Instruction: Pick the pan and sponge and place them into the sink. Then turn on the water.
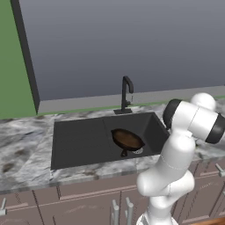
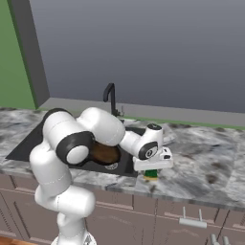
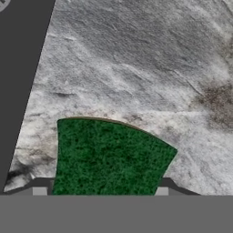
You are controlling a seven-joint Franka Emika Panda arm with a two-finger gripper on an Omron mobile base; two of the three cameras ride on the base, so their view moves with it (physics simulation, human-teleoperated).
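The pan (image 1: 127, 139) lies in the right part of the black sink (image 1: 79, 140), reddish inside up, its short handle towards the front. In the right base view my arm partly covers the pan (image 2: 106, 154). The sponge (image 2: 151, 175) rests on the marble counter just right of the sink, green face up. My gripper (image 2: 151, 171) points straight down over it. In the hand view the sponge (image 3: 109, 157) sits between my gripper's (image 3: 101, 187) two tips, which stand open close by its two sides. No water falls from the faucet (image 1: 126, 94).
The marble counter (image 2: 206, 162) stretches to the right of the sponge and to the left of the sink (image 1: 22, 149). The sink's edge (image 3: 18, 82) runs along the left of the hand view. A grey wall rises behind the faucet. Cabinet fronts with handles (image 2: 193, 222) lie below.
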